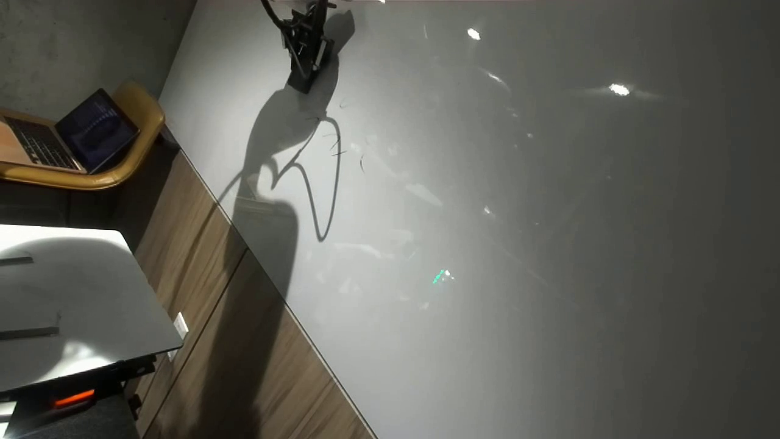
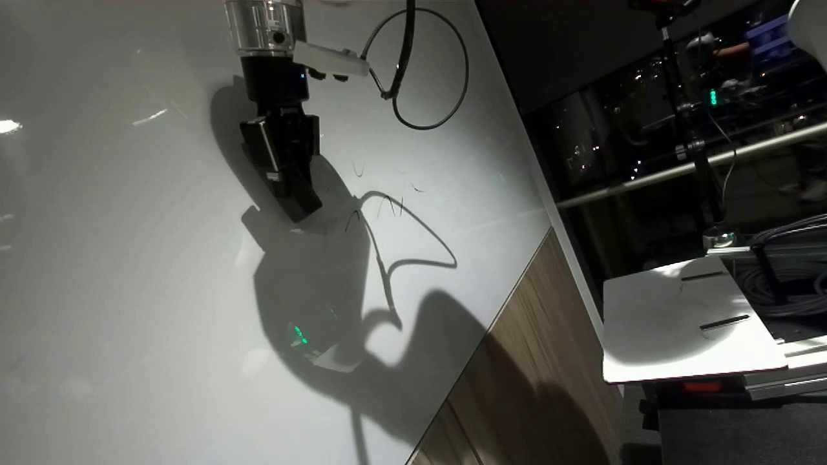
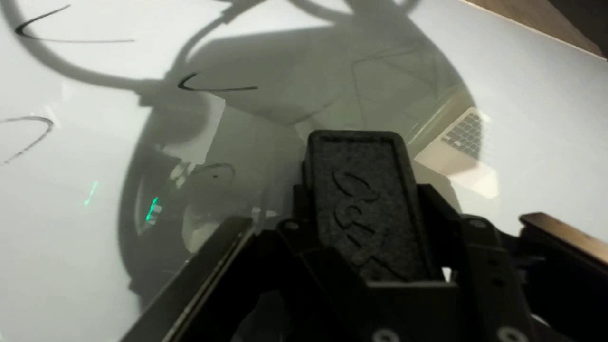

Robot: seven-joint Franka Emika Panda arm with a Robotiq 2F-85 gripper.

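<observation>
A dark grey block with a felt-like face and grooved lines, apparently a board eraser, sits lengthwise between the fingers of my gripper. The jaws press on its two long sides, and its far end sticks out past the fingertips. Beyond it spreads a large glossy white board bearing thin black strokes, among them one curved mark close to the eraser. In an exterior view the gripper hangs over the board with the eraser pointing down; whether it touches the surface I cannot tell. More black marks lie to its right.
Wood panels border the board's lower edge. A yellow chair carries a laptop. A white-topped table stands nearby. A cable loop hangs beside the wrist. Shadows and reflections cover part of the board.
</observation>
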